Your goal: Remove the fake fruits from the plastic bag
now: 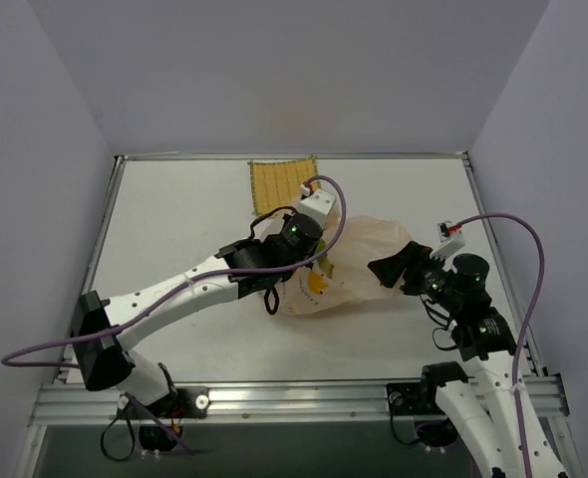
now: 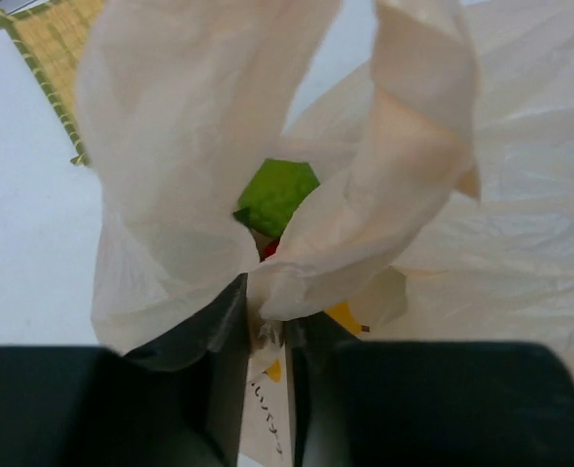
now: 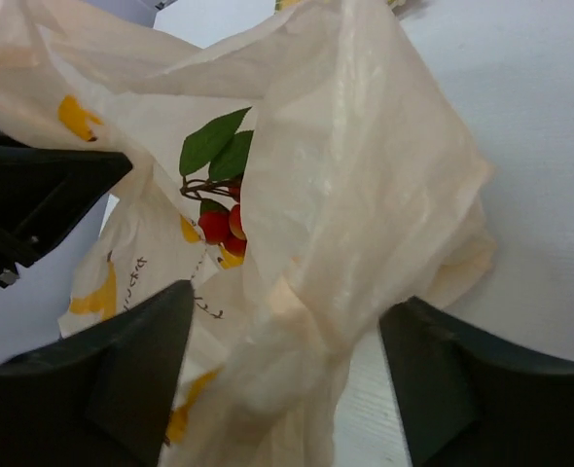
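The pale peach plastic bag (image 1: 364, 261) lies crumpled mid-table. My left gripper (image 1: 307, 251) is shut on a fold of the bag's rim (image 2: 268, 326) and holds the mouth up. Through the opening the left wrist view shows the lime-green fruit (image 2: 277, 193) with a bit of red below it. My right gripper (image 1: 392, 269) is open at the bag's right end, and a bunched fold of the bag (image 3: 365, 224) lies between its spread fingers (image 3: 136, 375). The red berries (image 3: 222, 224) and dark green leaves (image 3: 212, 148) show inside the bag. The pear is hidden.
The square yellow woven mat (image 1: 282, 182) lies at the back of the table, just behind the left gripper; it also shows in the left wrist view (image 2: 49, 49). Grey walls stand on three sides. A metal rail runs along the near edge.
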